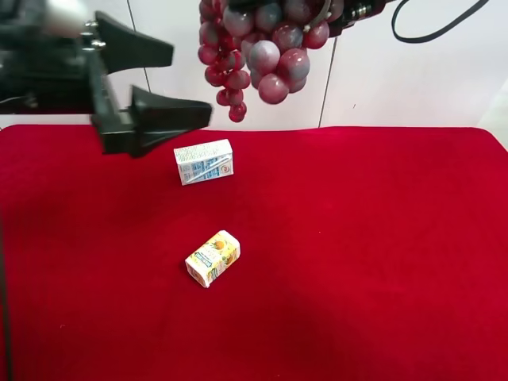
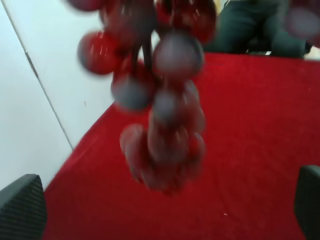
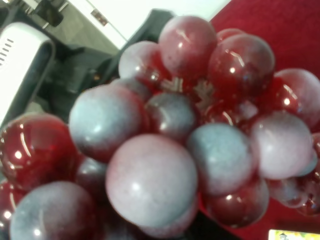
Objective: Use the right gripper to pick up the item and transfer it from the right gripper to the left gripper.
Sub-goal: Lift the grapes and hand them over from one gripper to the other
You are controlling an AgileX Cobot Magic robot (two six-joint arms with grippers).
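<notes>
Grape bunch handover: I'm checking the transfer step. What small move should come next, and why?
Probably ease the open left gripper forward toward the grape bunch. The bunch hangs in the air from the right gripper, and the left wrist view shows it ahead of the fingers, not yet between them.

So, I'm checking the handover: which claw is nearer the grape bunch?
Right. The right claw grips the grape bunch at its top, holding it in the air; the left claw is open beside the bunch's lower end, not touching it.
</notes>
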